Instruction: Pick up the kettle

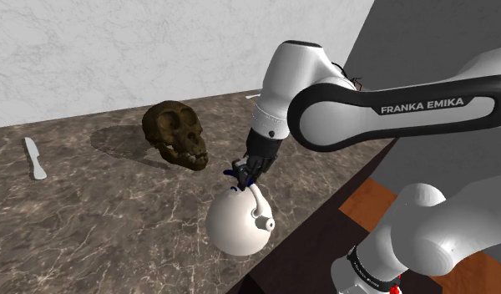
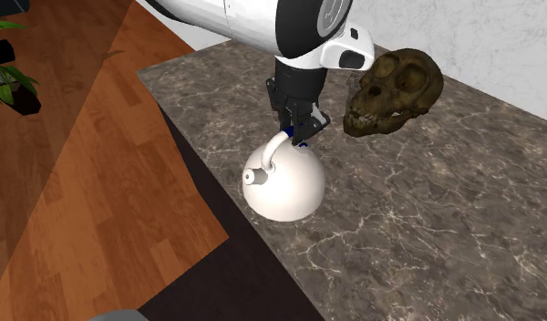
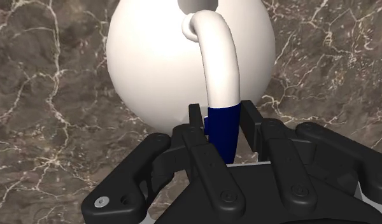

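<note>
Clasping the handle [image 3: 220,63] of the white kettle [image 1: 236,224] at its dark blue end, the black gripper [image 1: 242,174] is holding it tightly between both fingers. The kettle is sitting near the marble counter's [image 1: 90,225] edge, beside a brown skull [image 1: 175,134].

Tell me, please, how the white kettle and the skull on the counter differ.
The kettle is smooth, round and plain white; the skull is dark brown and bumpy, with eye sockets and teeth. The kettle is clasped at its handle by the hand, while the skull stands untouched. The kettle is near the edge of the counter; the skull is farther in, toward the wall. Both look similar in size.
</note>
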